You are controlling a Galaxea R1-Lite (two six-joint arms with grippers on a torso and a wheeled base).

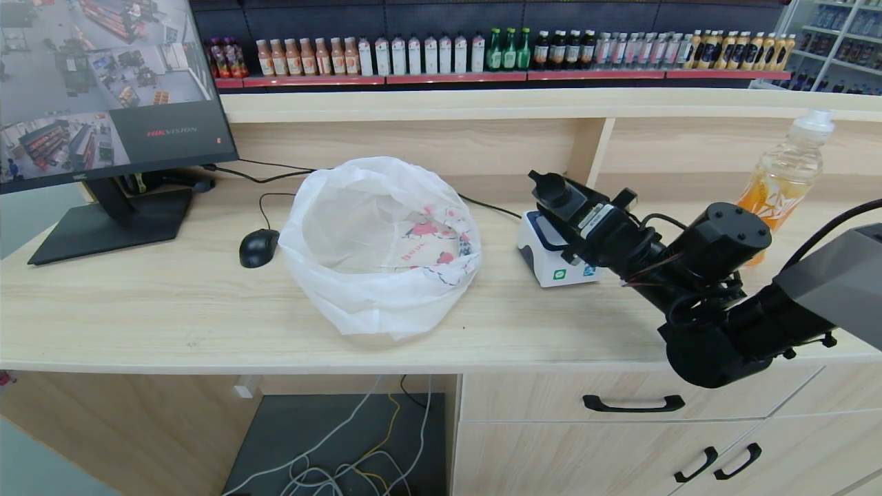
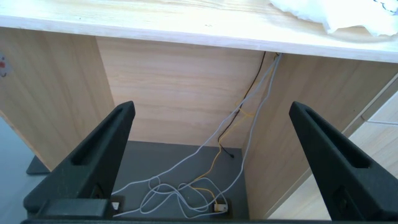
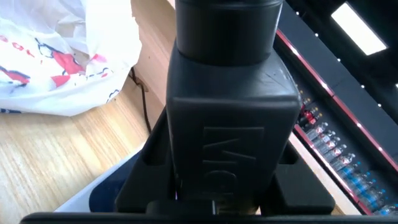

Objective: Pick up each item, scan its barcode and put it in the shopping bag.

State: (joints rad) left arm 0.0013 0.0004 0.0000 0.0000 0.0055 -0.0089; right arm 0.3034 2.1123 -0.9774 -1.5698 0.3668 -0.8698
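Checkout counter. The biggest risk is the shopping bag. It is thin, floppy plastic near the middle of the counter, with its mouth slumped open and nothing weighing it down. A drop from the side could catch the rim, fold it shut or shove the whole bag along the wood, so the item would land outside. Next is the orange drink bottle, tall and upright at the far right, just behind a joint of the right arm. A swing of that arm toward the bag may clip it and tip it over. Then the scanner, a small white-and-blue box just right of the bag. The right gripper hangs directly above it, clenched on a black bottle with a round cap. A low pass could knock the box, and the scan fails if the barcode faces away; I cannot tell which way the label faces. The left gripper is held back in front of the counter, fingers spread wide and holding nothing. Moved forward carelessly, it may strike the counter's lip. Containers: no item seen in the bag, just its own red print on the wall. The drink bottle is capped, orange liquid below, clear above. The black bottle is capped and opaque, contents unknown.
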